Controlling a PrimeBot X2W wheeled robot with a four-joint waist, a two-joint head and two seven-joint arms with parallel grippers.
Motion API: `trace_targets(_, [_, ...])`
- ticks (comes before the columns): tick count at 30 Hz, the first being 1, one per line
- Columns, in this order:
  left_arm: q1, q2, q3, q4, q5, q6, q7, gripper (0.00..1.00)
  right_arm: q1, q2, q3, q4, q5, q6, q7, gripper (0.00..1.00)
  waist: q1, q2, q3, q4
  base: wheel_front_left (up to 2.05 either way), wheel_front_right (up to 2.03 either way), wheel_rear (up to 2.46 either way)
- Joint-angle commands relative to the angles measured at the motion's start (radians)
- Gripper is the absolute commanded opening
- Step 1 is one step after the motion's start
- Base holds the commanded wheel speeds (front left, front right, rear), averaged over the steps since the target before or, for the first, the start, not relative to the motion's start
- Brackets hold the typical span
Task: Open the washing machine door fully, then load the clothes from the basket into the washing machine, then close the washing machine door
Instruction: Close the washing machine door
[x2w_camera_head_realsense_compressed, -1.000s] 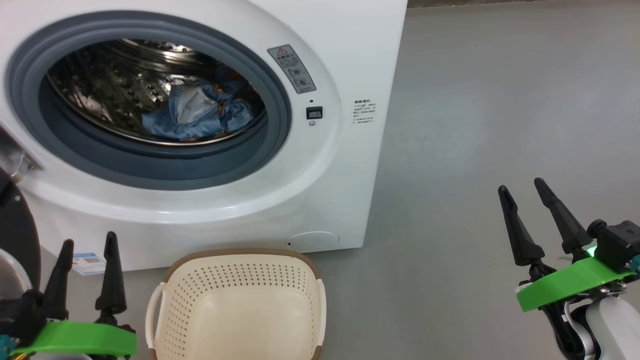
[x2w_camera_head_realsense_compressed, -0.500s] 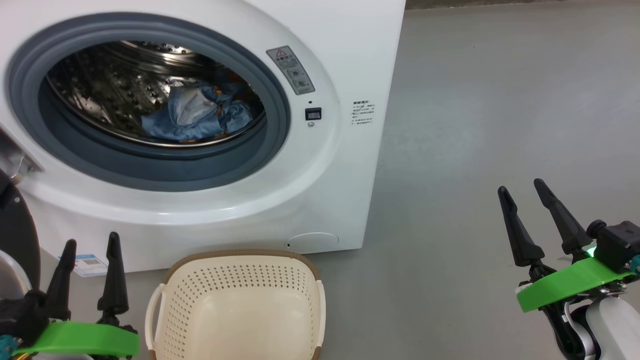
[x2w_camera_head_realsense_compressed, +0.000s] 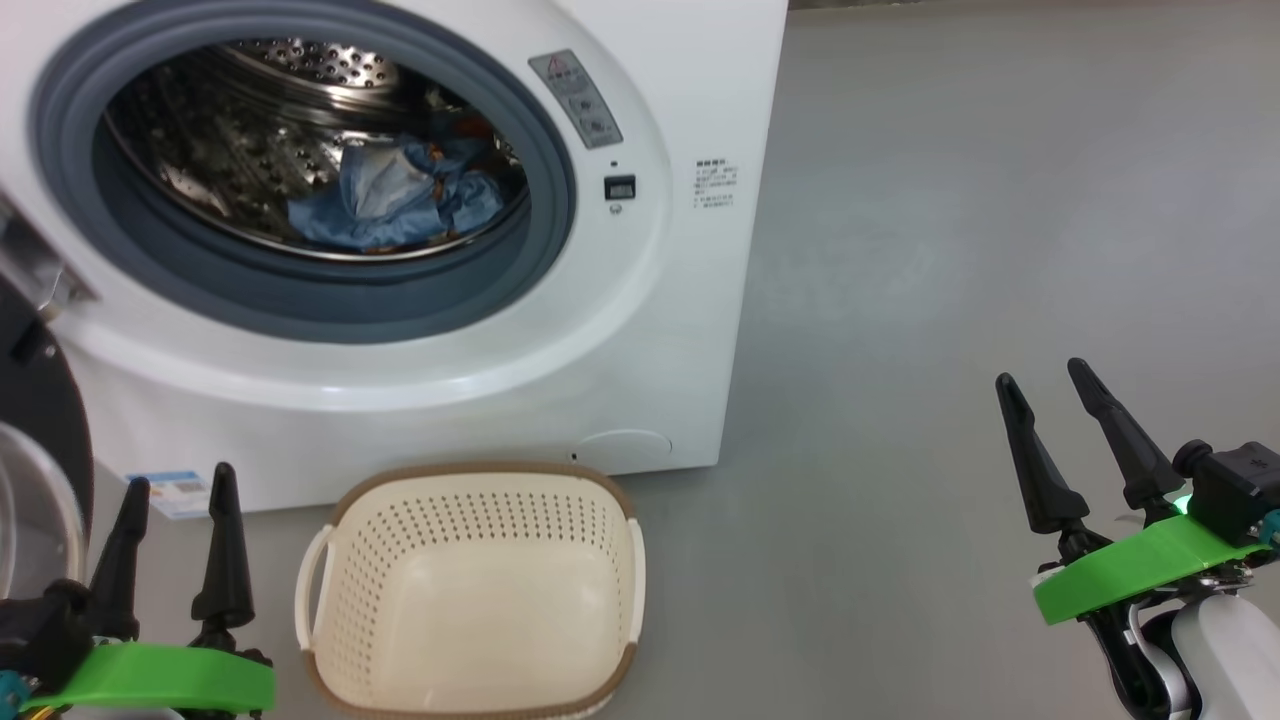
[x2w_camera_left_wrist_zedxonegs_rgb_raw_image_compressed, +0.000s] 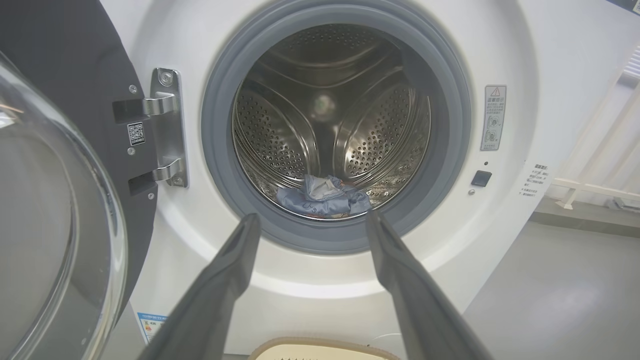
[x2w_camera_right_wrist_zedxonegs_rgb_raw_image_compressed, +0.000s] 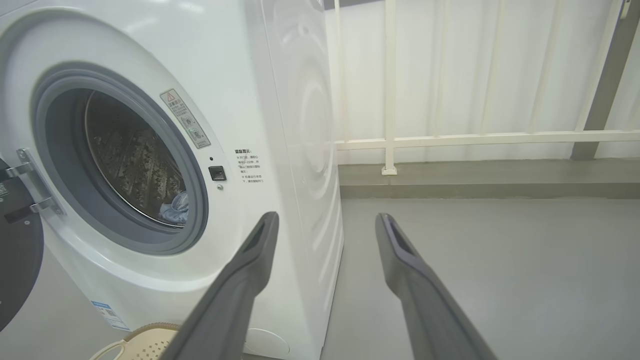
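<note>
One washing machine (x2w_camera_head_realsense_compressed: 650, 330) stands on the grey floor (x2w_camera_head_realsense_compressed: 1000, 250). One white railing (x2w_camera_right_wrist_zedxonegs_rgb_raw_image_compressed: 450, 137) runs behind it. Its single door (x2w_camera_left_wrist_zedxonegs_rgb_raw_image_compressed: 60, 100) hangs wide open at the left of the machine's opening. One basket (x2w_camera_head_realsense_compressed: 480, 470) sits just before the machine's front. One bundle of clothes (x2w_camera_head_realsense_compressed: 395, 205) lies in the machine's drum. There are two grippers: the left gripper (x2w_camera_head_realsense_compressed: 178, 480) is before the machine beside the basket, and the right gripper (x2w_camera_head_realsense_compressed: 1040, 373) is well off the machine's right. Both have their fingers spread and grasp nothing.

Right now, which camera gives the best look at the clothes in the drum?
The head view: the clothes lie large and unobstructed, a blue heap with a pale patch. The left wrist view shows them smaller, low in the drum. The right wrist view catches a sliver past the gasket.
</note>
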Motion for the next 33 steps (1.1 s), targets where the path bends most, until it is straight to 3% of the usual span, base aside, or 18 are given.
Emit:
trace_targets(1, [-0.024,0.021,0.043,-0.015,0.008,-0.003,-0.006,1.0,-0.021,-0.019,0.021,-0.02,-0.002,0.007,-0.008,1.0,-0.0001,0.0,-0.002,0.0,-2.2,1.93,0.28])
trace_targets(12, [-0.02,0.016,0.042,-0.008,0.022,-0.003,-0.006,1.0,-0.015,-0.025,0.024,-0.016,0.003,0.007,-0.008,1.0,-0.0001,0.0,-0.017,0.003,-1.25,1.24,0.01])
trace_targets(33, [-0.013,0.02,0.035,-0.009,0.027,0.003,-0.006,1.0,-0.008,-0.03,0.032,-0.02,0.009,0.007,-0.008,1.0,-0.0001,0.0,-0.02,0.001,-0.06,0.06,0.0])
